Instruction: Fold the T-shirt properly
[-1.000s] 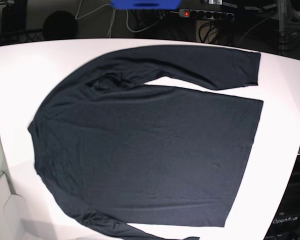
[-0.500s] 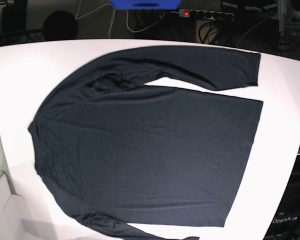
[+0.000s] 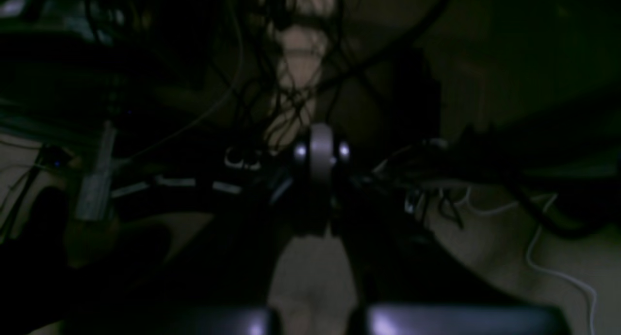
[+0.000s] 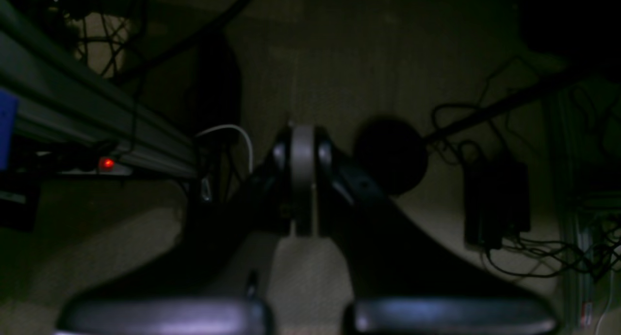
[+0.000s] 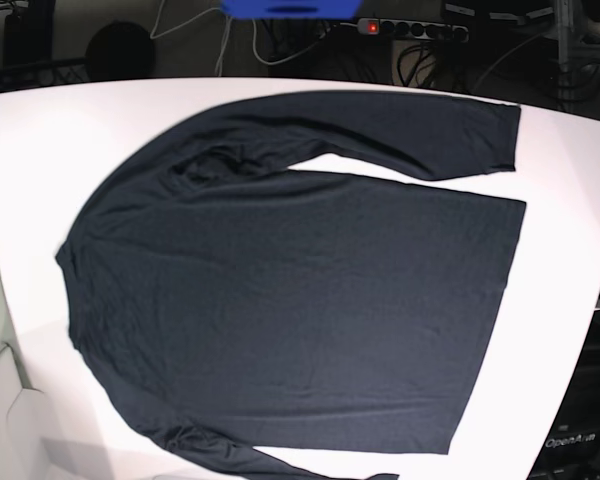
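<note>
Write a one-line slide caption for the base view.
Dark long-sleeved T-shirt spread flat and unfolded on a white table, no claw in view.

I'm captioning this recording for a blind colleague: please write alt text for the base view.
A very dark navy long-sleeved knit T-shirt lies spread flat and unfolded on a white table, collar towards the left, one sleeve stretched along the far edge. No robot arm is in view; cables and a power strip sit behind.

The T-shirt (image 5: 300, 300) lies spread flat, unfolded, on the white table (image 5: 40, 140).
</note>
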You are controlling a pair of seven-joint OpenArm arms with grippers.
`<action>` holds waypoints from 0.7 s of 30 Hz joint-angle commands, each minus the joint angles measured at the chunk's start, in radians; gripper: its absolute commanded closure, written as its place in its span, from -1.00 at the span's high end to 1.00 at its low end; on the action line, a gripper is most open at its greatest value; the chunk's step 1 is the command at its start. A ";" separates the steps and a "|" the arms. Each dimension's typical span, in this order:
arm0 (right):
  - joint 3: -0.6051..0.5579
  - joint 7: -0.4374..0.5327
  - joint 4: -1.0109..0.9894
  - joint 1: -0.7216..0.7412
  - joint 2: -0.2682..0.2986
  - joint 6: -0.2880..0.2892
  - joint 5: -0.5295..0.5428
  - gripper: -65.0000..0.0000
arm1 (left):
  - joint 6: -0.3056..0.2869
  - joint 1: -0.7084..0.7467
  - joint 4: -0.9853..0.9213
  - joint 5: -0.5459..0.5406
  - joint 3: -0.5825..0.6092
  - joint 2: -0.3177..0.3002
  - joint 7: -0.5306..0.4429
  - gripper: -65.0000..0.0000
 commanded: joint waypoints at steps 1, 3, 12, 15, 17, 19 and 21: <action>0.002 0.039 -0.002 -0.021 0.015 0.009 0.002 -1.00 | -0.005 0.014 0.018 -0.001 0.001 -0.004 -0.031 -0.99; 0.002 0.041 -0.002 -0.022 0.018 0.009 0.002 -1.00 | -0.005 0.048 0.063 -0.003 -0.001 -0.002 -0.031 -0.99; 0.049 0.039 0.202 -0.116 0.038 0.009 0.002 -1.00 | -0.002 0.240 0.529 -0.007 0.001 -0.001 0.035 -0.98; 0.090 0.034 0.366 -0.206 0.038 0.009 0.002 -1.00 | 0.006 0.343 0.798 -0.009 -0.005 -0.010 0.201 -0.98; 0.102 0.033 0.475 -0.266 0.038 0.009 0.002 -1.00 | 0.007 0.406 0.982 -0.009 -0.007 -0.013 0.324 -0.98; 0.116 0.002 0.605 -0.332 0.034 0.009 0.002 -0.95 | 0.009 0.459 1.152 -0.009 -0.020 -0.033 0.437 -0.98; 0.121 -0.064 0.749 -0.397 0.032 0.009 0.002 -0.88 | 0.009 0.492 1.273 -0.004 -0.060 -0.025 0.528 -0.98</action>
